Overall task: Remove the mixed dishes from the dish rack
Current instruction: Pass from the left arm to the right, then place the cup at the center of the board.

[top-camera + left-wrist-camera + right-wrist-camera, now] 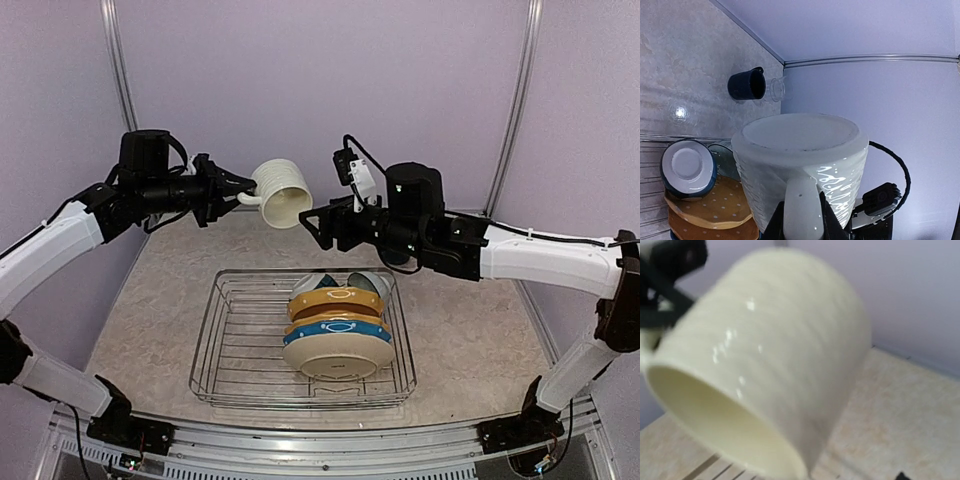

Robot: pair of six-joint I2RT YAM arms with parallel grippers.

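Note:
A ribbed cream mug [283, 193] hangs in the air above the far edge of the dish rack [210, 330], tipped on its side. My left gripper [235, 190] is shut on its handle [802, 200]. My right gripper [314, 226] stands open just right of the mug's open mouth, not gripping it; the mug [765, 365] fills the right wrist view and that gripper's fingers do not show there. In the rack stand a mustard yellow plate [330, 300], a blue-rimmed plate [335, 328], a cream plate [340, 358] and a teal-and-white bowl [365, 283].
A navy mug [746, 84] and a clear glass tumbler [776, 89] stand on the stone-patterned table by the back wall. The rack's left half holds only bare wire. Purple walls close in the table behind and at both sides.

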